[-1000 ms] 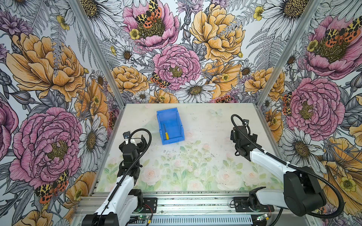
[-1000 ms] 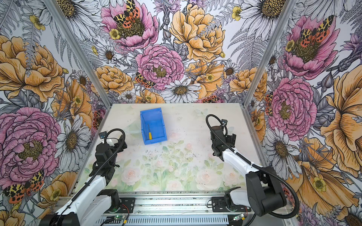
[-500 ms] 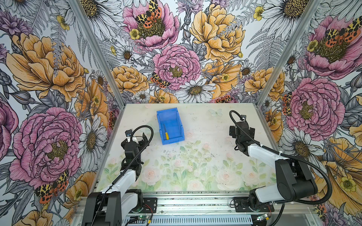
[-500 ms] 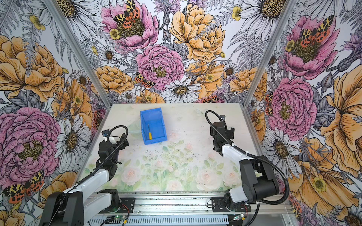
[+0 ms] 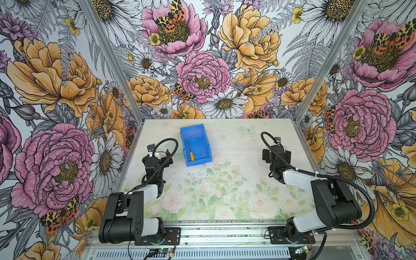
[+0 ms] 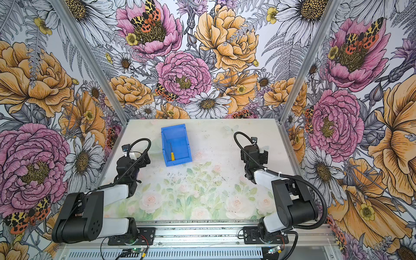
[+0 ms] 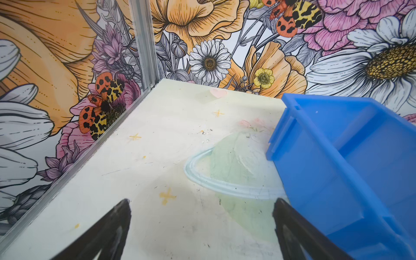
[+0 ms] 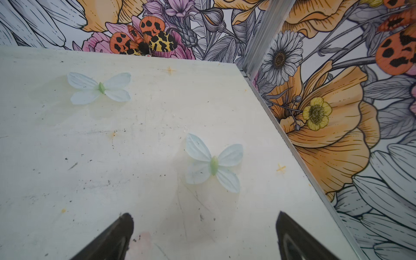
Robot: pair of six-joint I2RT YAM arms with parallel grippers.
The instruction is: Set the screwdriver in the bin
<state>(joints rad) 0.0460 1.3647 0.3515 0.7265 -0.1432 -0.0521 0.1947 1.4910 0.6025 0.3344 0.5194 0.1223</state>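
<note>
The blue bin (image 5: 203, 130) (image 6: 184, 128) stands at the back of the table, left of the middle, in both top views. Inside it lies the screwdriver (image 5: 191, 154) (image 6: 172, 154), yellow handle toward the front wall, dark shaft pointing back. My left gripper (image 5: 160, 155) (image 7: 201, 203) is open just left of the bin (image 7: 351, 162), holding nothing. On the right side my right gripper (image 5: 273, 151) (image 8: 203, 217) is open over bare table, far from the bin. The left wrist view shows only the bin's outer wall and part of its inside; the screwdriver is hidden there.
Flowered walls enclose the table (image 5: 225, 191) on three sides, with metal corner posts (image 5: 112, 60) at the back. Both arm bases (image 5: 135, 227) sit on a rail along the front edge. Pale butterflies (image 8: 213, 163) are printed on the tabletop.
Both arms have shifted a little, their elbows raised above the front edge. The grippers stay open. The bin and screwdriver have not moved.
</note>
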